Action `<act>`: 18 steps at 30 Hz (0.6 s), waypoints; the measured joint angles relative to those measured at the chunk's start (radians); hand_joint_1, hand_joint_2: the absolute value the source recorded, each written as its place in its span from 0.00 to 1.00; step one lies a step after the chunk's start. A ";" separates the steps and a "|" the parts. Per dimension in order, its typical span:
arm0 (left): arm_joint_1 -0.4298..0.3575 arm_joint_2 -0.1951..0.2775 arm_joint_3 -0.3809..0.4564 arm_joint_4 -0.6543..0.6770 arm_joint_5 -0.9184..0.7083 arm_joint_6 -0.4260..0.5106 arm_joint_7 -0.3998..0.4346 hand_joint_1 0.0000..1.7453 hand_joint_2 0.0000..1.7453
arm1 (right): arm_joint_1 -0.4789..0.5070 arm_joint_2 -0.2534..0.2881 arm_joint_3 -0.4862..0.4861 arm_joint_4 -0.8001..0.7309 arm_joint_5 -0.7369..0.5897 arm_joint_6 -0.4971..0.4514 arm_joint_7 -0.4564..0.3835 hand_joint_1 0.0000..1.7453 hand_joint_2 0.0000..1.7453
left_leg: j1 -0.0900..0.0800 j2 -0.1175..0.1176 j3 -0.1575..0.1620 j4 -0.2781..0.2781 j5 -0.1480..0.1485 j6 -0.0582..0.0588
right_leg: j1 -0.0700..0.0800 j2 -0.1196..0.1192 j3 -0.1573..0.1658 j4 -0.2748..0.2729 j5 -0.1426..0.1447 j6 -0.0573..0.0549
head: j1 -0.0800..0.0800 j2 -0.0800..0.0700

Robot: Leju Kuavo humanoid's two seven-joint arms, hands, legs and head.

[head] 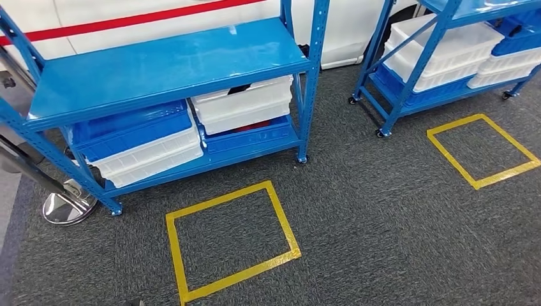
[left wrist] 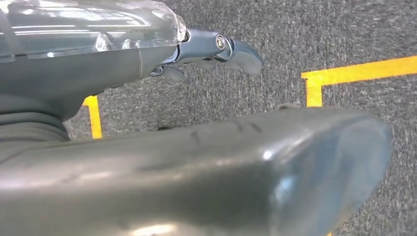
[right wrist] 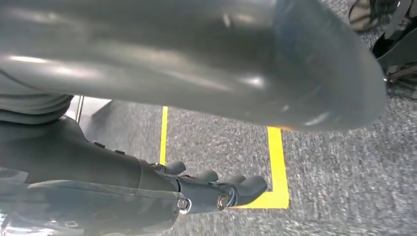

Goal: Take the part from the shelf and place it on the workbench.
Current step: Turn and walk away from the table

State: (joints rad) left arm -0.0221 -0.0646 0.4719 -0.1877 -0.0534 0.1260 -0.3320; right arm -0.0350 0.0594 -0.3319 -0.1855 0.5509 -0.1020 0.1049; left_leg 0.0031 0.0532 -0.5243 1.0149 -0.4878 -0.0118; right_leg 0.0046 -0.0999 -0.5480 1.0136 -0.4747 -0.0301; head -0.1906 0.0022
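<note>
Our left hand (left wrist: 211,51) and right hand (right wrist: 216,189) hang empty, fingers loosely apart; we should square up inside the yellow floor square (head: 233,239) before reaching ahead to the blue shelf (head: 172,67).

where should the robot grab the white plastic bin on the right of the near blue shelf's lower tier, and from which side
Probably by the front lip of the white plastic bin, reaching in from the open aisle side facing the robot. The rim juts out over the wall beneath, giving fingers an edge to hook. The top shelf board of the blue metal shelf hangs close overhead, so coming from above looks blocked; the uprights sit beside its ends.
</note>
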 joint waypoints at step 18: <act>0.002 -0.003 -0.002 0.000 -0.016 -0.009 -0.002 0.00 0.00 | -0.001 -0.002 0.000 0.002 0.005 0.007 0.000 0.00 0.00 | 0.016 -0.165 -0.028 -0.014 0.034 -0.015 | -0.031 0.153 -0.002 0.016 -0.009 0.033 | 0.002 0.000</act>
State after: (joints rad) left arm -0.0204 -0.0674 0.4701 -0.1877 -0.0690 0.1169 -0.3335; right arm -0.0357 0.0577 -0.3319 -0.1839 0.5562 -0.0953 0.1052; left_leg 0.0192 -0.1120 -0.5524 1.0005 -0.4536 -0.0264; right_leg -0.0265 0.0533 -0.5498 1.0297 -0.4834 0.0030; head -0.1890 0.0023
